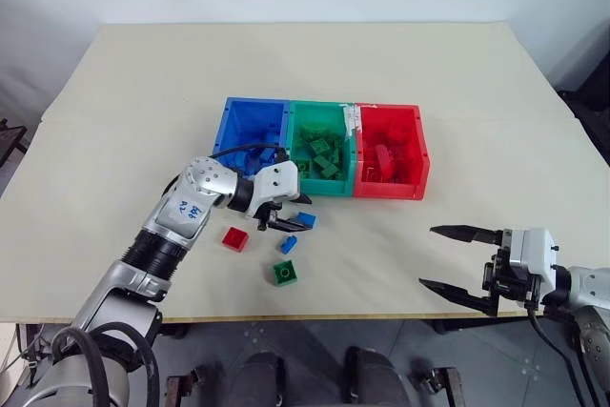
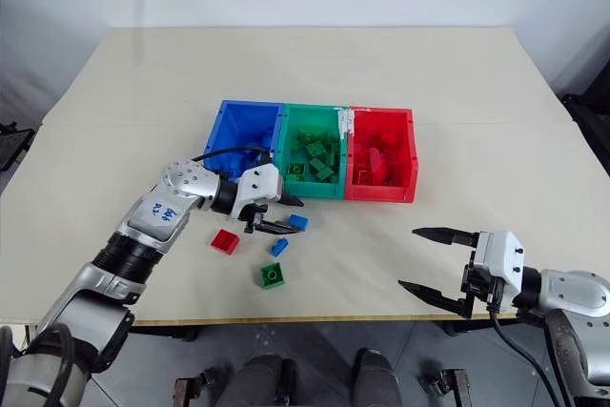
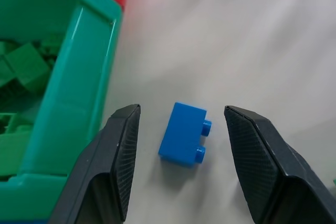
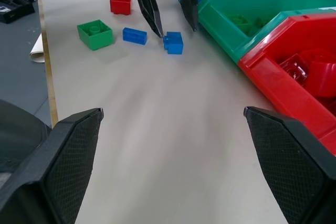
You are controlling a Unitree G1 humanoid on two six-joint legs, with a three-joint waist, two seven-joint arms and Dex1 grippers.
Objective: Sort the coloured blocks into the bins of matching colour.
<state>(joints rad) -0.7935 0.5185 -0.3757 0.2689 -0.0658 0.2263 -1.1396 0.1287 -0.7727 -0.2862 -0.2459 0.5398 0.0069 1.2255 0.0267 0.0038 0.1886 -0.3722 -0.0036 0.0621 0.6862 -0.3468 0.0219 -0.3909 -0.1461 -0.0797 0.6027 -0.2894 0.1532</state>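
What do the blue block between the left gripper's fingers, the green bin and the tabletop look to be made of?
Blue block: hard moulded plastic, smooth with a slight gloss, round studs on one face. Green bin: moulded plastic too, glossy, with a light streak along its thick rounded rim. Tabletop: a smooth, matte beige surface, probably laminate or painted board; the look leaves that open.

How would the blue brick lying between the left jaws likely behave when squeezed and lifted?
The blue brick looks like rigid moulded plastic, so probably stiff and light. Its flat sides suit gripping; glossy surfaces might slip. Boxy, it is unlikely to roll.
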